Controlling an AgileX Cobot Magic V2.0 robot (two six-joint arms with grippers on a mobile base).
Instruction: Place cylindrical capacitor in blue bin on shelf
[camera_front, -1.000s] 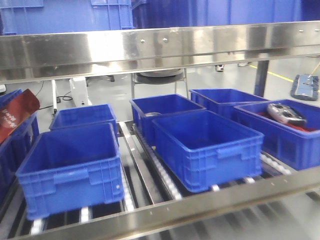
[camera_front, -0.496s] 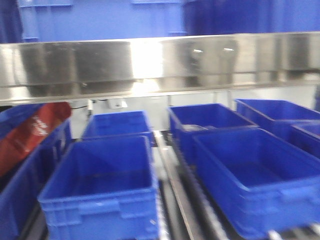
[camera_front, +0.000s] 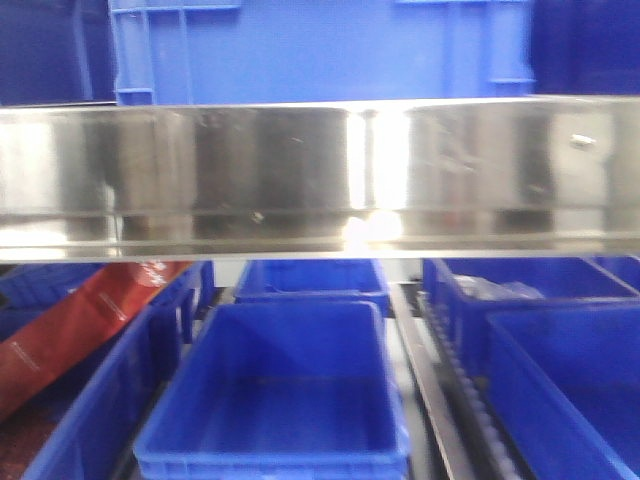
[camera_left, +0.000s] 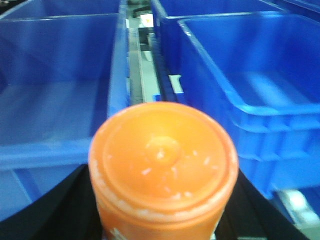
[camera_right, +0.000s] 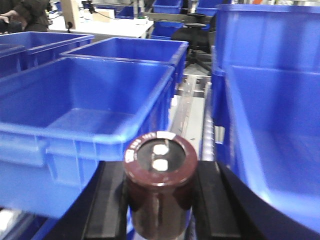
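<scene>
A dark brown cylindrical capacitor with two pale terminals on its top stands upright between the black fingers of my right gripper, which is shut on it. It hangs above the roller rail, between a blue bin on the left and another blue bin on the right. My left gripper is shut on an orange cylinder, held between two more blue bins. The shelf's shiny steel front beam crosses the front view, where neither gripper shows.
An empty blue bin sits below the beam, with others behind and beside it. A red bag leans in the left bin. A blue crate stands on the upper tier. A roller rail runs between the bins.
The front view has closed in on the shelf and swung left. The steel beam now fills the middle of the frame, and the bins look larger and lower.
</scene>
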